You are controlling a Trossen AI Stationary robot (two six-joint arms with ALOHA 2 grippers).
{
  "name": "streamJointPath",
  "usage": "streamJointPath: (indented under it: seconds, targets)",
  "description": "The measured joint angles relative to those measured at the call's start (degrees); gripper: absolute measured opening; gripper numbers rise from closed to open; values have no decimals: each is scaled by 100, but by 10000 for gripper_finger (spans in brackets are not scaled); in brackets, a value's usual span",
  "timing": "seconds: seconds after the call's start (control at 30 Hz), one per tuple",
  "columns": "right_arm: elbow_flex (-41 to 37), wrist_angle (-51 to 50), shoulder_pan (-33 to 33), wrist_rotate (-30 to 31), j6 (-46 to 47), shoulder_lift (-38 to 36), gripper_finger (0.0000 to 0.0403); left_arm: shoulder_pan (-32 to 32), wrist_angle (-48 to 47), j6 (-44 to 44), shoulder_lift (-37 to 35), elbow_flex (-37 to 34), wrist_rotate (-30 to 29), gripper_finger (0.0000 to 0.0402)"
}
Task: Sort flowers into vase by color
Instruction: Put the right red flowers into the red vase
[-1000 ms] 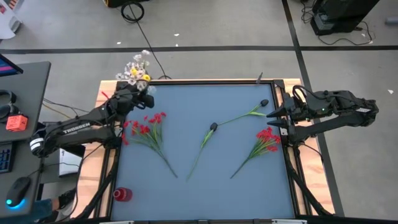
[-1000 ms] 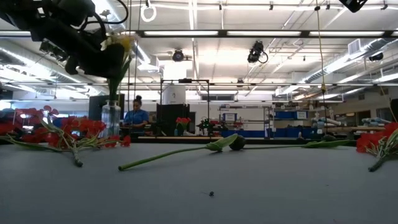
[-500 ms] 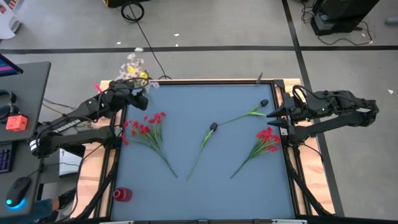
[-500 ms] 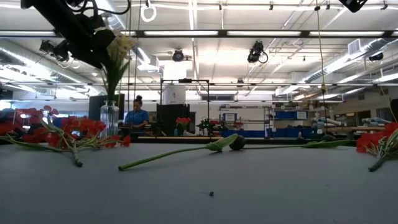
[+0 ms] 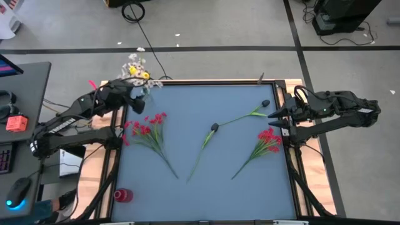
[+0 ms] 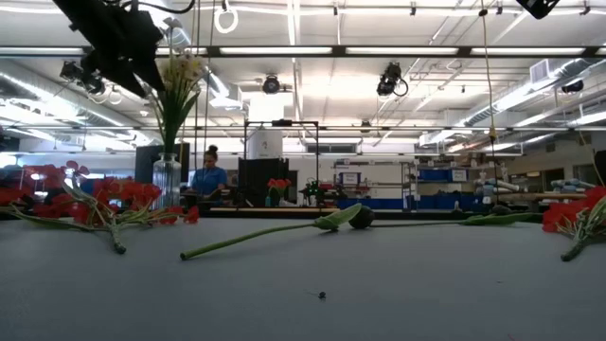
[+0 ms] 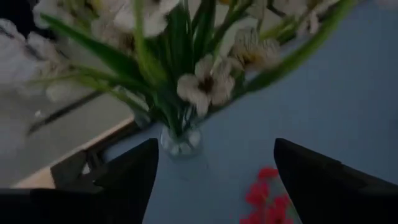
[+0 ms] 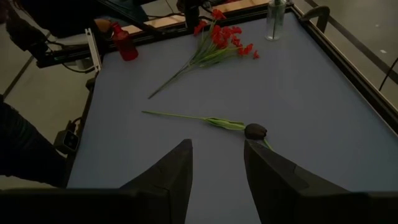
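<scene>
Hovering above the vase (image 7: 180, 138) at the far left corner of the desk (image 5: 206, 187), the left pincer (image 7: 214, 168) has its two dark fingers (image 7: 127, 174) spread wide with nothing between them; its wrist view looks down through the gap onto the white and yellow blooms (image 7: 208, 84) standing in the glass. That bunch (image 5: 137, 72) rises from the vase at the corner, and the low view shows it upright with the left arm (image 6: 118, 43) just above and beside it. The step in hand looks like a release: a pale sprig appears delivered, and the pincer holds nothing. The right pincer (image 8: 214, 162) waits at the right edge of the desk, fingers apart and empty, facing across the surface. Four flowers lie flat on the desk: a red spray (image 5: 150, 128) near the left side, closest to the left arm; a dark bud (image 5: 214, 127) on a long stem near the middle; a second dark bud (image 5: 265, 104) toward the far right; and another red spray (image 5: 267, 140) just beside the right pincer. A small red vase (image 5: 123, 195) stands at the near left edge. By this reading, the pale colours are done and the reds and darks remain. The next move would call for the left arm to lift clear of the bunch without brushing it, then drop to the near red spray and take it low on the stem. Two vases can be seen, but where the reds belong cannot be told.
</scene>
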Motion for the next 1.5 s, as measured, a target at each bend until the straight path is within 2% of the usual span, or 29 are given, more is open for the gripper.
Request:
streamJointPath:
  seconds: [0.2,0.43,0.6,0.73,0.87,1.0,1.1,1.17,1.27,1.43,1.5]
  targets:
    - [0,0,-1,0,1,0,153,-2,-1362,-583,3,477,548,325]
    - [0,0,-1,-2,-1,-1,153,-89,-2247,-1842,-9,330,1143,325]
    - [0,0,-1,-2,0,-2,153,-446,-1959,-2565,-65,-310,1793,325]
    - [0,0,1,-2,-1,0,153,-896,-1052,-3398,0,-796,2216,325]
    - [0,0,-1,0,0,-1,153,-1375,-315,-4002,248,-1127,1972,325]
    - [0,0,-1,0,-58,-2,153,-1752,-151,-4416,667,-1209,1919,325]
    - [0,2,0,211,-1631,-2,153,-2145,-151,-4851,943,-1209,1926,325]
    - [0,91,1,554,-2308,0,154,-2489,-177,-5415,1085,-1209,1992,325]
    - [2,442,-1,877,-2364,-2,154,-3120,-172,-6140,1251,-1209,2026,325]
    - [2,1148,-1,903,-2704,0,155,-4077,-54,-7182,1471,-1209,2016,325]
    - [5,1686,0,767,-2077,43,154,-4387,101,-7579,1540,-1211,2008,325]
